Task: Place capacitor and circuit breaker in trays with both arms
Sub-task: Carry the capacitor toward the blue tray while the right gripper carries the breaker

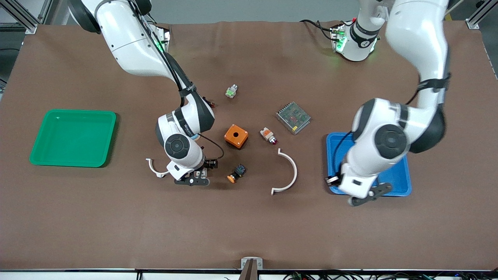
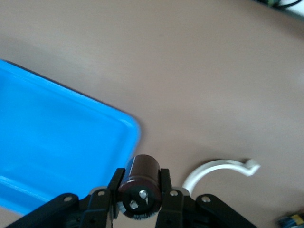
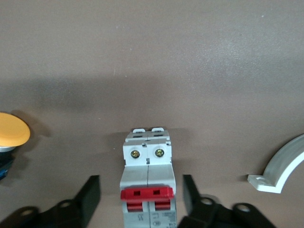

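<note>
Here, front: I see right gripper [image 1: 193,179] low on the table, left gripper [image 1: 367,195] at blue tray [image 1: 404,182] rim's 7 o'clock | left wrist: clenched on capacitor [image 2: 140,185], ready to deposit | right wrist: fingers [image 3: 89,197] spread, straddling circuit breaker [image 3: 147,183], pre-grasp.

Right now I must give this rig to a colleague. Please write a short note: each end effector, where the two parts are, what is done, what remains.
Left end effector: shut on the capacitor, held over the blue tray's corner nearest the front camera, not yet released.
Right end effector: open, fingers on either side of the circuit breaker, which lies on the table beside the orange-capped switch. Not gripped yet.
Green tray: at the right arm's end of the table.
Done: capacitor picked up.
Left: release the capacitor, probably into the blue tray; grasp and place the breaker.
</note>
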`<state>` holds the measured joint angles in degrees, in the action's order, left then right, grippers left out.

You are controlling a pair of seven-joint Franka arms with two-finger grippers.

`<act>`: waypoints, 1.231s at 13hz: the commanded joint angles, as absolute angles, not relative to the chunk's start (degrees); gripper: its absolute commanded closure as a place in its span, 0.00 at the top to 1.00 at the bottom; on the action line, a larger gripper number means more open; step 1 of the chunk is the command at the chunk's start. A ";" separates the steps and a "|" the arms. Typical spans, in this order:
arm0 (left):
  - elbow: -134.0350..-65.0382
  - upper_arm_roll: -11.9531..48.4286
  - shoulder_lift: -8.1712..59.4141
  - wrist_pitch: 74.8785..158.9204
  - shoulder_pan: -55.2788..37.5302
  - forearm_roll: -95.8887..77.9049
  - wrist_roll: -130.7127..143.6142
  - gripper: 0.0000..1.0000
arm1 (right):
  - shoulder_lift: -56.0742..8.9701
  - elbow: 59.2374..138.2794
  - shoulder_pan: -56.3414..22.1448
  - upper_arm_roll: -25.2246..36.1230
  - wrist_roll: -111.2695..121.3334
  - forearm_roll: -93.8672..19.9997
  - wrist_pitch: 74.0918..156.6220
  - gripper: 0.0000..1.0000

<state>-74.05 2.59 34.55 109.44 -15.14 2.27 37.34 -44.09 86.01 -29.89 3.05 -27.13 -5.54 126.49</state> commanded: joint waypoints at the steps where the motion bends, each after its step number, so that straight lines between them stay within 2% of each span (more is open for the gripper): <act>1: -77.68 3.16 32.35 106.88 -10.13 3.25 32.26 0.00 | -44.21 84.55 -29.18 2.90 -27.16 -6.15 126.12 0.28; 5: -80.59 3.16 32.17 106.88 -4.93 3.25 28.40 0.00 | -42.02 83.85 -25.94 2.99 -26.89 -6.06 125.69 0.26; 7: -82.35 3.16 32.26 106.88 -1.51 3.25 25.59 0.00 | -37.82 84.37 -23.04 3.08 -25.59 -5.98 123.94 0.26; 10: -84.02 3.34 32.96 108.27 0.79 3.25 22.24 0.00 | -33.41 84.55 -17.33 3.16 -21.56 -5.63 111.48 0.26; 13: -89.37 3.34 33.39 116.69 2.63 3.16 20.13 0.00 | -29.02 86.74 -10.57 3.25 -12.60 -5.10 102.32 0.26; 16: -94.81 3.51 34.45 126.34 2.73 2.46 20.13 0.00 | -24.79 92.80 -3.98 3.16 -3.36 -1.06 101.87 0.26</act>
